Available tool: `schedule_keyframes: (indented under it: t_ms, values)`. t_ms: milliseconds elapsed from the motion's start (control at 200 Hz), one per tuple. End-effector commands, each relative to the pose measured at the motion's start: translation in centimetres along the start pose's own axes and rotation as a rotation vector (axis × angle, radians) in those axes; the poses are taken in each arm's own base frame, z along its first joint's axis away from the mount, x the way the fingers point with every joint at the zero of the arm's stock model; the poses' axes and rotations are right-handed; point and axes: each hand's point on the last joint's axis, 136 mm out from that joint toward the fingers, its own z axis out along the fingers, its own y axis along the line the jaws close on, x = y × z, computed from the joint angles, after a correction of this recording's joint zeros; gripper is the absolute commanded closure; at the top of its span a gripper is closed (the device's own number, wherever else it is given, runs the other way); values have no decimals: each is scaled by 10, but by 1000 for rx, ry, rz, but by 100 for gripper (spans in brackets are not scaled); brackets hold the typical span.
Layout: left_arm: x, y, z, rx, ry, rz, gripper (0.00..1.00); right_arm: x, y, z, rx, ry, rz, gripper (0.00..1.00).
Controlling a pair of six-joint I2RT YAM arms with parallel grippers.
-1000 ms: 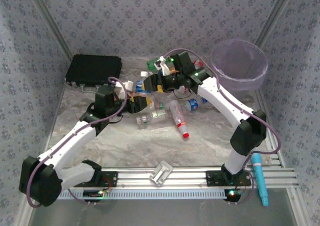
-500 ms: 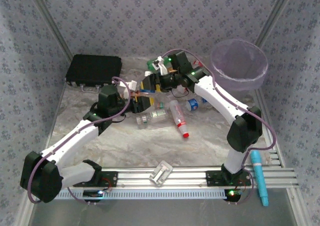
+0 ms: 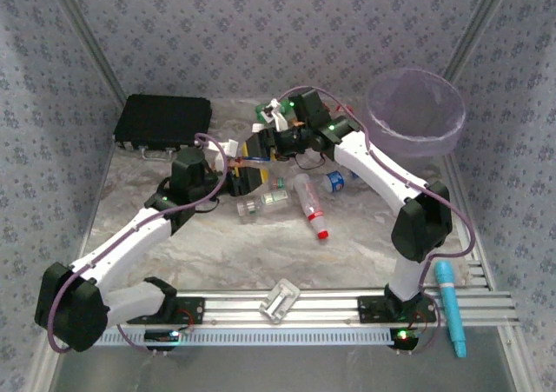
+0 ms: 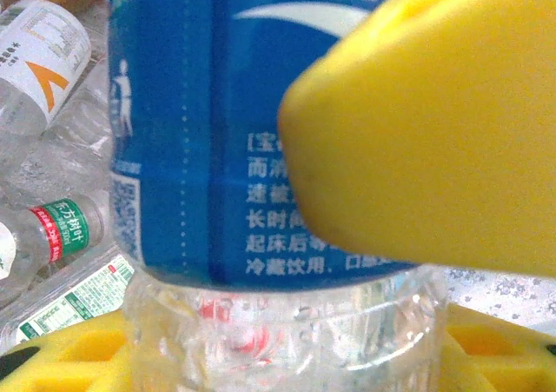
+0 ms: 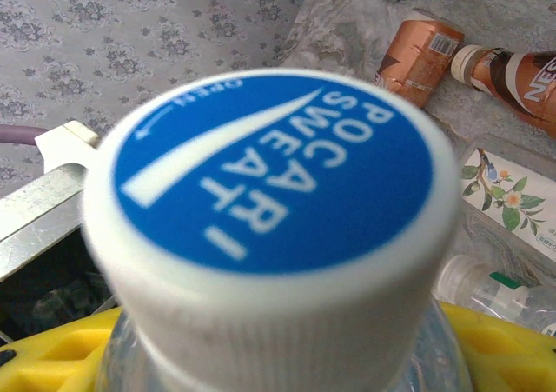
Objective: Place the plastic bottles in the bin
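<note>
A clear plastic bottle (image 4: 200, 149) with a blue label and a blue-topped white cap (image 5: 274, 170) is held between both arms above the pile. My left gripper (image 4: 287, 348) is shut on its lower body, near the pile's left side (image 3: 246, 173). My right gripper (image 5: 278, 348) is closed round its shoulder just under the cap (image 3: 271, 140); one of its yellow fingers (image 4: 426, 122) presses on the label. Several more bottles lie on the table, one with a red cap (image 3: 311, 202). The pale-purple bin (image 3: 382, 124) stands at the back right.
A flat black case (image 3: 163, 120) lies at the back left. Orange (image 5: 417, 57) and brown (image 5: 521, 79) bottles lie behind the held one. A teal tube (image 3: 450, 309) and a small white piece (image 3: 281, 301) rest on the front rail.
My right gripper has shifted a little left onto the bottle's top and narrowed its jaws round it. The left gripper has kept its hold and place.
</note>
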Motion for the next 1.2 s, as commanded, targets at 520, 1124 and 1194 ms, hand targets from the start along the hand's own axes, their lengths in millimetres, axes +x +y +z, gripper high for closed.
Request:
schedule_keyframes:
  t_ms: [520, 1124, 1194]
  values:
    - [2, 102, -80, -613, -27, -78, 0, -90, -40, -240, 730, -397, -164, 65]
    - [14, 141, -125, -899, -2, -51, 0, -78, -230, -397, 1178, -405, 262, 72]
    - [14, 142, -128, -911, -3, -47, 0, -72, -245, -390, 1176, -355, 283, 72]
